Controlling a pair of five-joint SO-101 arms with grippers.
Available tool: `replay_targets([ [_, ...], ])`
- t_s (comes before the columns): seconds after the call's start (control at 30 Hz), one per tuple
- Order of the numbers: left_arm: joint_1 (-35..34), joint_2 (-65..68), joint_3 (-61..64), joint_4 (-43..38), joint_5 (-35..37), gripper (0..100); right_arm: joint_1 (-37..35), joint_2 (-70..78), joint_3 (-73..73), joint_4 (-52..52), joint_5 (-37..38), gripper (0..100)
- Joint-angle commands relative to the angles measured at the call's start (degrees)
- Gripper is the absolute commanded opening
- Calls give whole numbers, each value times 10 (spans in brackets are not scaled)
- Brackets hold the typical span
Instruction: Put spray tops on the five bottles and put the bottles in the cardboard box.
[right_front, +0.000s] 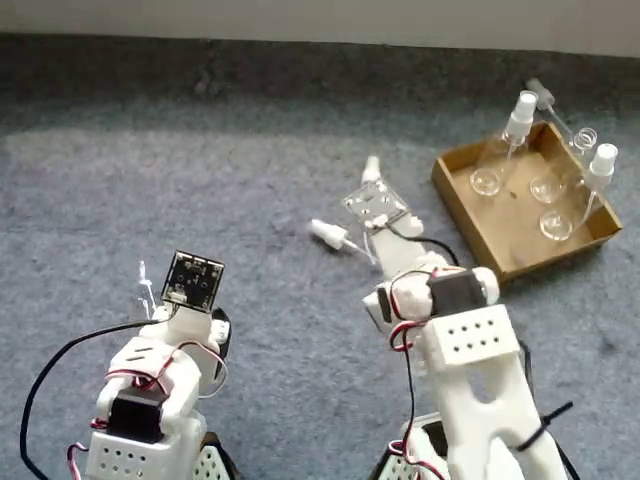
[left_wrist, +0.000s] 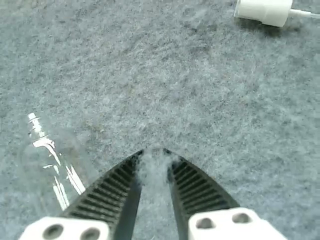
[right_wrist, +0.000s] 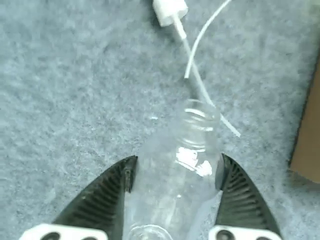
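Observation:
My right gripper (right_wrist: 175, 167) is shut on a clear bottle (right_wrist: 192, 150) that has an open neck and is held above the grey carpet. Just past the neck lies a white spray top (right_wrist: 170, 9) with its thin tube. In the high view this gripper (right_front: 378, 208) sits mid-table, with one spray top (right_front: 328, 233) beside it and another (right_front: 372, 168) beyond it. My left gripper (left_wrist: 153, 151) stands open by a narrow gap over bare carpet, holding nothing. A second clear bottle (left_wrist: 50, 170) lies close beside it, and a spray top (left_wrist: 262, 10) lies farther off.
The cardboard box (right_front: 470, 215) stands at the back right. It holds three clear bottles, two of them with white spray tops (right_front: 520, 110). Another spray top (right_front: 540, 95) lies behind the box. The box's edge (right_wrist: 309, 130) is close to my right gripper.

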Motion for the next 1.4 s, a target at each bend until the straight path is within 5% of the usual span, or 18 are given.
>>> replay_targets([
  [0.0,13,3,-77,-8,0,5,18,-85,-11,4,-51,142],
  [0.33,15,18,-178,28,-1,5,18,-201,67,-7,-65,142],
  [0.67,79,299,-340,25,0,5,20,-240,120,-112,-124,142],
  [0.97,147,396,-415,24,1,8,21,-240,184,-184,-127,142],
  [1.37,160,648,-532,-7,62,8,22,-240,207,-211,-182,142],
])
